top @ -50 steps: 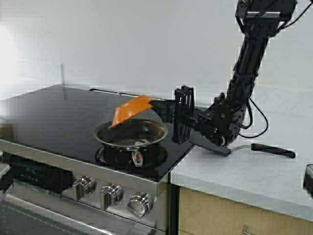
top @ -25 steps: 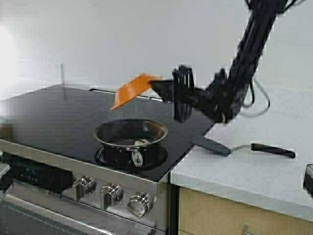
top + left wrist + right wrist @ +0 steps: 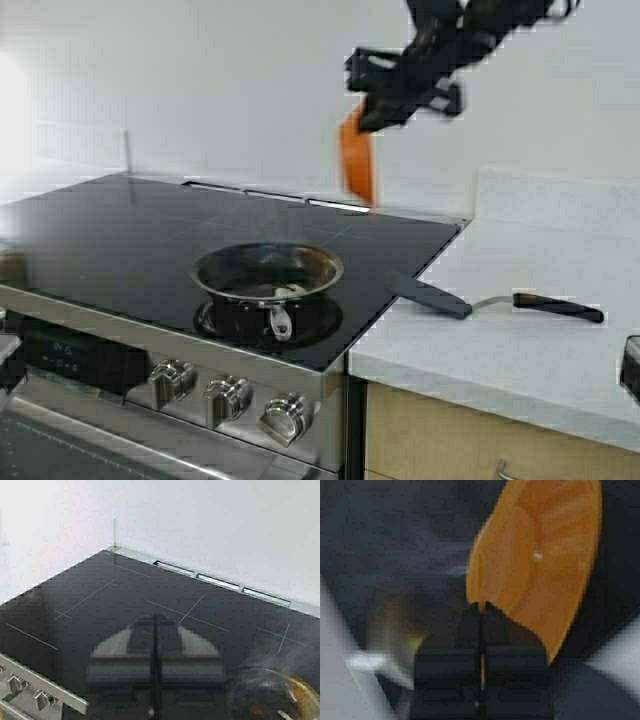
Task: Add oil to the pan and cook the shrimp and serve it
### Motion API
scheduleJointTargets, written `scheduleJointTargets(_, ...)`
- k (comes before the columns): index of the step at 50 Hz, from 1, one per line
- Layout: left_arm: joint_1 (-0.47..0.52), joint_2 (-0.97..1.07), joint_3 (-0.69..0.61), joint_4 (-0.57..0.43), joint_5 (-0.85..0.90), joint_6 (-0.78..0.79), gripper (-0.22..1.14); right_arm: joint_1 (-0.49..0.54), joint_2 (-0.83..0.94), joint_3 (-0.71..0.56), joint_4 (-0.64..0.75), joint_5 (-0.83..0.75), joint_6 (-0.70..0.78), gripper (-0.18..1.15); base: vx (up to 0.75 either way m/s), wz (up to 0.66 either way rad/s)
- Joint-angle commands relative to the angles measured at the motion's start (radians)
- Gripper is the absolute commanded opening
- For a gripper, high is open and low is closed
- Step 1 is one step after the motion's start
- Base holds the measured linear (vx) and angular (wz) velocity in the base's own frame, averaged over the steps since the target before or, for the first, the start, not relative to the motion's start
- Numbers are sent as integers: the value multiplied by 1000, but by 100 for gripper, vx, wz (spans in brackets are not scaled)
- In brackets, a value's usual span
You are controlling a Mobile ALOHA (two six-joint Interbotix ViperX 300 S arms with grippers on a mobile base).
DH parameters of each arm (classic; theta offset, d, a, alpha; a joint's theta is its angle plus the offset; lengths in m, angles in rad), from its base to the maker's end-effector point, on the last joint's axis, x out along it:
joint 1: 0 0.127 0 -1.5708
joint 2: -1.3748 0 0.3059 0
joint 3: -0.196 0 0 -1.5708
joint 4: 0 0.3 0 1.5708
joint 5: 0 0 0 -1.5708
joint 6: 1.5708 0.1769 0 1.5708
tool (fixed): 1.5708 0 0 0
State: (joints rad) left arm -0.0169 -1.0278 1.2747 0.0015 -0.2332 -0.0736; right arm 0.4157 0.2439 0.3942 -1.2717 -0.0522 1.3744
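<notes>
Hanging edge-on from the clamped right gripper (image 3: 372, 112), the orange bowl (image 3: 356, 165) shows its bare inside to the wrist camera.

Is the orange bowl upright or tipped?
Tipped: the orange bowl hangs on edge from the right gripper, high above the stove; the wrist view shows its inside bare.

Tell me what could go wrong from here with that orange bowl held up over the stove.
The right end effector grips the orange bowl by its rim alone, hanging nearly vertical high above the cooktop; a slip would likely drop it onto the glass or into the pan. The pan looks to be giving off steam, so the shrimp may overcook while unattended. The spatula lies at the counter edge beside the stove, where a descending arm might knock it.
</notes>
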Motion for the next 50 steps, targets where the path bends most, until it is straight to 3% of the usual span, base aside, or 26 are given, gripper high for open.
scheduleJointTargets(1, 2, 9, -14, 2, -5, -2, 3, -5, -169, 83, -117, 281, -34, 6, 0, 0)
scheduleJointTargets(10, 2, 9, -11, 2, -5, -2, 3, -9, -227, 155, -77, 615, -279, 6, 0, 0)
scheduleJointTargets(18, 2, 9, -11, 2, -5, -2, 3, -74, -167, 126, 0, 904, -571, 6, 0, 0)
scheduleJointTargets(38, 2, 9, -12, 2, -5, -2, 3, -411, -9, 81, 11, 916, -617, 6, 0, 0)
scheduleJointTargets(50, 2, 11, -9, 2, -5, -2, 3, -511, 137, 18, 15, 834, -618, 6, 0, 0)
